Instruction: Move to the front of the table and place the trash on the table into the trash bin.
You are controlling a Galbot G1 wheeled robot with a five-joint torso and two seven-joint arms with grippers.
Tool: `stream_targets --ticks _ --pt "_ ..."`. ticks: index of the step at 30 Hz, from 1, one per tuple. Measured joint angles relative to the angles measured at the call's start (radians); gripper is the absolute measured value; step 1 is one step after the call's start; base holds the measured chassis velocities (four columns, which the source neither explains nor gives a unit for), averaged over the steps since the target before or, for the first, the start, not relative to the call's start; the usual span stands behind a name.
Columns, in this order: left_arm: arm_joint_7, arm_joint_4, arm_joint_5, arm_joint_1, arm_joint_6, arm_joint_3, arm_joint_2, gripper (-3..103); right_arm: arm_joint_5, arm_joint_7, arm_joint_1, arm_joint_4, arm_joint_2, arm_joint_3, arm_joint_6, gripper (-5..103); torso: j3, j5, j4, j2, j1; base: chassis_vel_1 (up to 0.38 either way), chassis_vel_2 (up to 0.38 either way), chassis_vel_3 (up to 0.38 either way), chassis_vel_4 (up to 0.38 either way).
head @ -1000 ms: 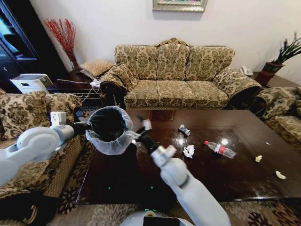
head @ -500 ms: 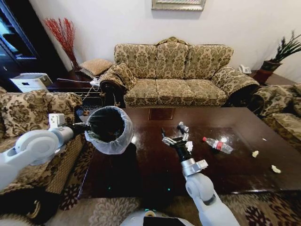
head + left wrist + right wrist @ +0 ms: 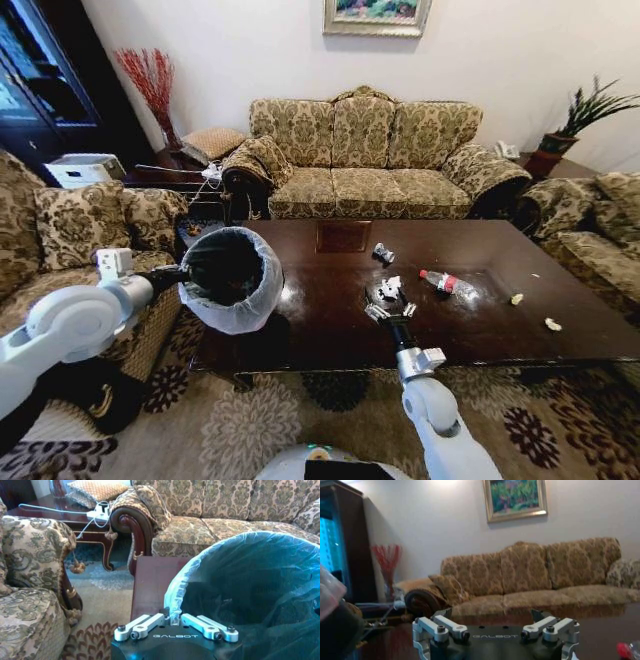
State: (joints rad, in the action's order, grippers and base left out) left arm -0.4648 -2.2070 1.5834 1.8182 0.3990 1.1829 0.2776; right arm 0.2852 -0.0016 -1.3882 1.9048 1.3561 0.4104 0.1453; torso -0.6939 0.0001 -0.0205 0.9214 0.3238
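Since a second ago the right arm has swung away from the trash bin [image 3: 232,275] and stretched out over the table [image 3: 330,330], so the right claw [image 3: 391,311] now hangs with its fingers spread just short of a crumpled white paper wad [image 3: 389,288], probably lining up to pick it. The left claw [image 3: 174,621] is closed on the bin's bag-lined rim, holding the bin off the table's left end, tilted toward the middle, likely so each piece needs only a short carry. On the table also lie a small silver can [image 3: 383,253], a clear plastic bottle with a red label [image 3: 445,283] and two pale scraps [image 3: 517,298] toward the right end. Most of the trash has yet to be binned.
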Motion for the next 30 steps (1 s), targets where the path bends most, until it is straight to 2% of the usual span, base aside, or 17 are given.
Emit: stream_targets --ticks 8,10,12,14,16,21,25,30 --pt "0.019 0.012 -0.028 0.006 -0.007 -0.001 0.025 0 -0.008 0.012 0.098 -0.166 0.037 0.031 0.022 100 0.0 -0.0002 0.0003 0.0 0.0 -0.163 -0.103 0.165 0.104" --pt "0.022 0.015 -0.029 0.006 -0.007 -0.001 0.025 0 0.004 0.03 0.135 -0.213 0.046 0.036 0.021 100 0.0 0.0007 0.0004 0.0 0.0 -0.103 -0.161 0.117 0.175" --pt "0.024 0.016 -0.031 0.006 -0.008 0.0 0.025 0 0.011 0.037 0.18 -0.268 0.059 0.045 0.003 100 0.0 0.0013 0.0002 0.0 -0.001 -0.042 -0.135 0.048 0.149" --pt "0.031 0.017 -0.034 0.005 -0.009 -0.001 0.022 0 0.003 0.033 0.263 -0.374 0.081 0.053 -0.026 100 0.0 -0.0002 0.0006 0.0 -0.001 -0.029 -0.119 -0.007 0.049" --pt "0.031 0.017 -0.034 0.005 -0.01 -0.003 0.022 0 -0.003 0.032 0.289 -0.407 0.088 0.052 -0.03 100 0.0 -0.0004 0.0007 0.0 -0.001 0.0 0.0 0.0 0.0" --pt "0.032 0.014 -0.042 0.008 -0.015 -0.012 0.021 0 -0.025 0.031 0.407 -0.593 0.118 0.005 -0.033 100 0.0 -0.0007 -0.0003 0.0 0.0 0.031 0.018 -0.006 -0.016" --pt "0.035 0.011 -0.047 0.013 -0.016 -0.011 0.022 0 -0.032 0.055 0.482 -0.697 0.139 -0.017 -0.034 100 0.0 -0.0001 -0.0001 0.0 0.0 0.007 0.015 0.002 0.001" --pt "0.035 0.015 -0.047 0.013 -0.018 -0.011 0.018 0 -0.044 0.075 0.517 -0.743 0.154 -0.022 -0.059 100 0.0 0.0 0.0003 0.0 0.0 0.0 0.0 0.0 0.0"
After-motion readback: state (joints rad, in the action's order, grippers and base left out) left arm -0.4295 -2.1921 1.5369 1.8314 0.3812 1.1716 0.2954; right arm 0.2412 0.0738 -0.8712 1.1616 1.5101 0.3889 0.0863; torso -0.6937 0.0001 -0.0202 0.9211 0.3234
